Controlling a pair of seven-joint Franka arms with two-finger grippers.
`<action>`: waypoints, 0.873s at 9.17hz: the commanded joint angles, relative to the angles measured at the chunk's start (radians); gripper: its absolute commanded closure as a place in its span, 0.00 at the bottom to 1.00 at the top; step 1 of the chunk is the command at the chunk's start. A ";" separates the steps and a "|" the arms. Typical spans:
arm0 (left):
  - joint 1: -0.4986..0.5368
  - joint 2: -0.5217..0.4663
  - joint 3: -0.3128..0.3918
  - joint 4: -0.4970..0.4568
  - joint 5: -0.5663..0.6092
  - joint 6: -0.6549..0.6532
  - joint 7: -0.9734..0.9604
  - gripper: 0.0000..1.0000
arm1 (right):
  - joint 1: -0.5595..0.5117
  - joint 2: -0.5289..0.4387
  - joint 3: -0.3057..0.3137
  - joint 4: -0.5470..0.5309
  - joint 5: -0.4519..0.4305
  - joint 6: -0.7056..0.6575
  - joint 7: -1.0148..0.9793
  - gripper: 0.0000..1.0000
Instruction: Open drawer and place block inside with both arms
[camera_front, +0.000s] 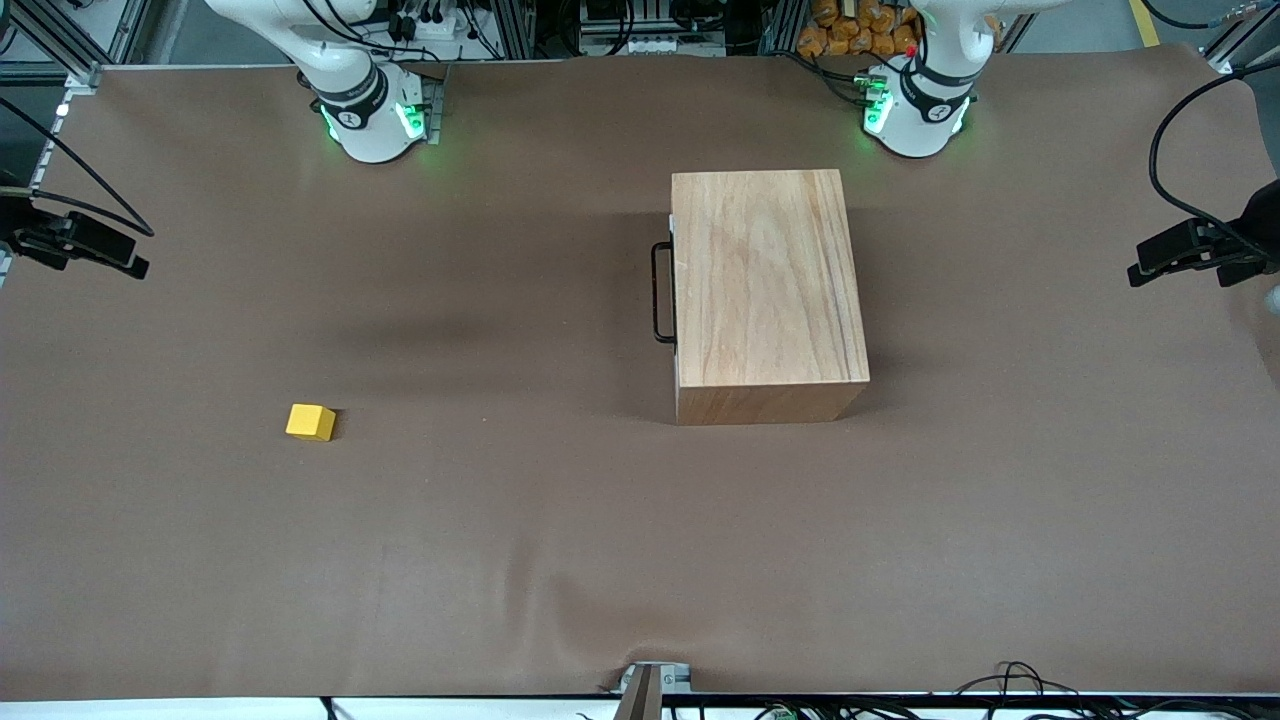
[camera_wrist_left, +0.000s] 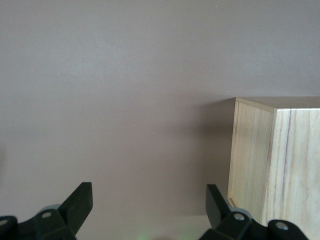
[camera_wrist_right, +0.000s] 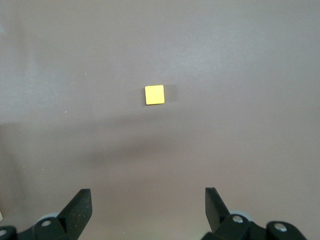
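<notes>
A: status? drawer (camera_front: 672, 280) is fully shut in the wooden box (camera_front: 765, 290); black handle (camera_front: 661, 292) faces the right arm's end of the counter (camera_front: 560, 560); block (camera_front: 310, 422) sits well apart from the box, toward the right arm's end and nearer the front camera.

B: end effectors? left end effector (camera_wrist_left: 149, 205) is up high with fingers spread and empty, over bare counter just beside the box; right end effector (camera_wrist_right: 148, 205) is also spread and empty, high over the counter with the block in its view.

A: risks? I'd guess the thin wire handle is easy to miss or slip off; pulling could drag the whole box if nothing braces it; small cube could skid if the pinch lands off-centre.
</notes>
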 joint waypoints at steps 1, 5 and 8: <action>-0.001 0.009 -0.002 0.024 -0.014 -0.006 -0.009 0.00 | -0.013 0.010 0.015 0.025 -0.001 -0.019 -0.008 0.00; -0.004 0.011 -0.002 0.023 -0.014 -0.006 -0.013 0.00 | -0.013 0.010 0.015 0.025 -0.003 -0.034 -0.008 0.00; -0.007 0.017 -0.026 0.021 -0.016 -0.006 -0.015 0.00 | -0.013 0.010 0.015 0.025 -0.001 -0.036 -0.010 0.00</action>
